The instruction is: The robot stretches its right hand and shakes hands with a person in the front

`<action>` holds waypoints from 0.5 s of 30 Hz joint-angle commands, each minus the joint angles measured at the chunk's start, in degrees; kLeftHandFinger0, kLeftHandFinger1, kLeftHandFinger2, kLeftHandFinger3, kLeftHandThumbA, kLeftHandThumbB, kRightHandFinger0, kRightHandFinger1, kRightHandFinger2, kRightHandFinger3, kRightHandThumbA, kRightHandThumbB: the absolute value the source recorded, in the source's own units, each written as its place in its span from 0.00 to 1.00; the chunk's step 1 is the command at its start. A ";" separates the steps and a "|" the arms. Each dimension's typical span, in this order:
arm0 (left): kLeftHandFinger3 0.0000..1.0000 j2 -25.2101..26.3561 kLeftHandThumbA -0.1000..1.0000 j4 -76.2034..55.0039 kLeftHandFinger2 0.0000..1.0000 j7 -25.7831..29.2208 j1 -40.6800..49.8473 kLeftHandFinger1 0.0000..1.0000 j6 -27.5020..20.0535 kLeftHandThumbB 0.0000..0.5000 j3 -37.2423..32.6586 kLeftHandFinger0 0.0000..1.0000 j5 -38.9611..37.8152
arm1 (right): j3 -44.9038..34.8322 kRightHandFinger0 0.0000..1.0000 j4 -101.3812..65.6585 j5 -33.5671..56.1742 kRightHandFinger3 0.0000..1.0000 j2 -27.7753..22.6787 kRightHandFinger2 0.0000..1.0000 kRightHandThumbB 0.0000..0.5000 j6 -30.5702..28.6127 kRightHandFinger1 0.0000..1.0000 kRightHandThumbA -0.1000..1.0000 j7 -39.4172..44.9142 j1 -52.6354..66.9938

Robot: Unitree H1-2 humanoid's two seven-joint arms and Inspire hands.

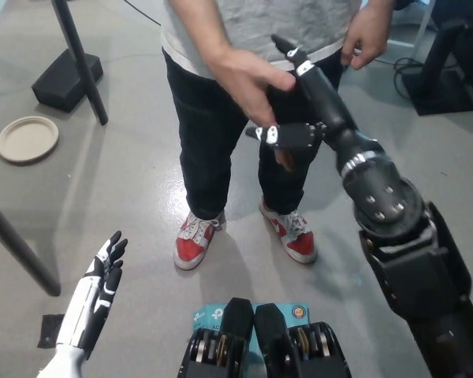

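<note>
Even, bright indoor light falls from above onto the grey floor (126, 181), which shows a pale sheen patch just left of the person's legs (221, 150) and soft, short shadows beside the red-and-white shoes (195, 240). The person's hand (248, 79) and the black right robot hand (296, 118) are slightly smeared by motion blur, while the white left robot hand (94, 295) at lower left stays crisp. Straight edges lean a little near the frame's corners.

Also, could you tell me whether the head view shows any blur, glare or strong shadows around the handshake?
Head view: the person's hand and the black right hand look slightly soft; the floor shows a pale sheen near the person's shoes, with faint shadows beside them; the resting white left hand is sharp.
</note>
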 commanded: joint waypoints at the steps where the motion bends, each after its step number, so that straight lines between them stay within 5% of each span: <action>1: 1.00 0.75 1.00 -1.48 1.00 0.08 -0.35 1.00 -0.20 0.26 0.04 1.00 -0.27 | -0.89 1.00 -7.96 -0.64 1.00 -1.37 1.00 0.94 1.72 1.00 1.00 1.65 0.61; 8: 1.00 0.88 1.00 -1.38 1.00 -0.27 -0.45 1.00 -0.67 0.24 -0.05 1.00 -0.83 | -3.16 1.00 -14.97 0.44 1.00 -4.67 1.00 0.93 0.55 1.00 1.00 2.33 4.67; 15: 1.00 0.89 1.00 -1.40 1.00 -0.16 -0.52 1.00 -0.99 0.26 -0.08 1.00 -0.47 | -5.68 1.00 -17.00 0.48 1.00 -8.20 1.00 0.81 0.73 1.00 1.00 2.57 13.33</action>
